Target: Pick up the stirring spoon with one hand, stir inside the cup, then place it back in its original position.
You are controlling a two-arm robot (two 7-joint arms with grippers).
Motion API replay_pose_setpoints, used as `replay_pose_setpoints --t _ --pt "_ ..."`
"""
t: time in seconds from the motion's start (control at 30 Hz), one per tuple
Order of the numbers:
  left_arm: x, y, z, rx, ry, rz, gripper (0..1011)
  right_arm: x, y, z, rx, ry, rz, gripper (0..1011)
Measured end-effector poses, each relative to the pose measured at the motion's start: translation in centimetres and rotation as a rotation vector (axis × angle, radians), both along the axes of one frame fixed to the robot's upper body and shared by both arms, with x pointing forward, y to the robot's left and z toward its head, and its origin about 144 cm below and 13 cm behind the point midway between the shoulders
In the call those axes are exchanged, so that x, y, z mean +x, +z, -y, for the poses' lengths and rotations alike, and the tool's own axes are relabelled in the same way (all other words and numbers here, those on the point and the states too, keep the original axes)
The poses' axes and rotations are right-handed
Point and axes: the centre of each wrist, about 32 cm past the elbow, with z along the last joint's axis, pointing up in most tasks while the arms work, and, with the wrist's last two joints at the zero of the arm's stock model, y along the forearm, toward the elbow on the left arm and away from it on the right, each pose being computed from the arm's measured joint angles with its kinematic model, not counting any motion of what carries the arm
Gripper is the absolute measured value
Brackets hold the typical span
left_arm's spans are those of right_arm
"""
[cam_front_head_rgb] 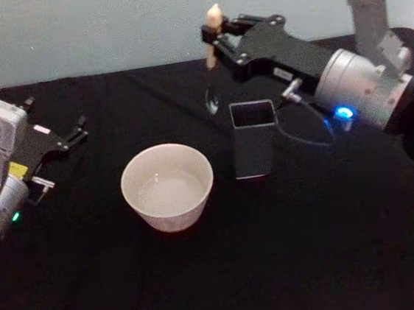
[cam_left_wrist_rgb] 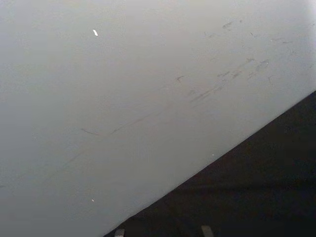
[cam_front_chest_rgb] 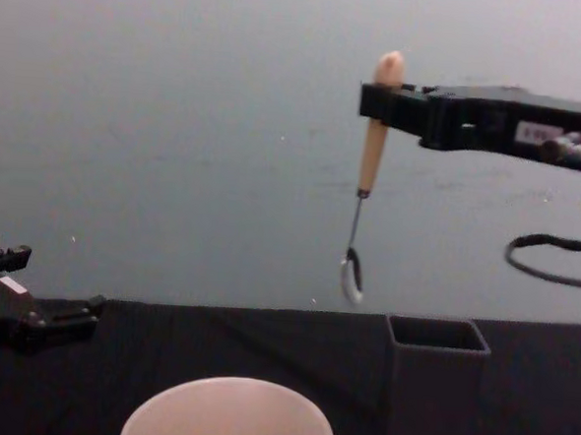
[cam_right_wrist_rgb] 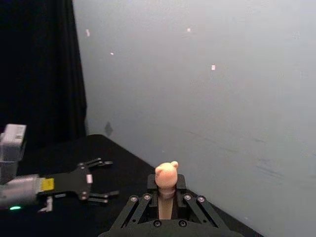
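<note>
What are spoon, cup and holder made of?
Slim spoon held aloft in the right pincer: pale matt wooden-looking handle, glinting metal shaft and bowl. Wide round cream-white cup: smooth, glossy, likely ceramic, possibly plastic. Dark grey square holder: flat matt walls, plastic or coated metal; unclear. Left pincer parked at left.

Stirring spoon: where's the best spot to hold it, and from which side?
Grip the stirring spoon by its handle near the top, from the side, as the right tool does. It hangs upright and the handle is its thickest part; the thin shaft and bowl hang free to dip into the cup. The left tool rests at the left.
</note>
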Motion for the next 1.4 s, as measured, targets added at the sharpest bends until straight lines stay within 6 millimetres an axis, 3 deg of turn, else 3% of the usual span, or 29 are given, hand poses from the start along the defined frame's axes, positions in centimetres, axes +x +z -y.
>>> replay_pose_setpoints --t 0.5,1.4 --pt "0.0 0.0 0.0 0.0 0.0 0.0 1001 -0.6 -2.5 -3.0 -0.045 0.102 -0.016 201" --pt "0.0 0.0 0.0 0.0 0.0 0.0 1001 -1.2 -8.2 -5.8 -0.085 0.162 -0.048 201"
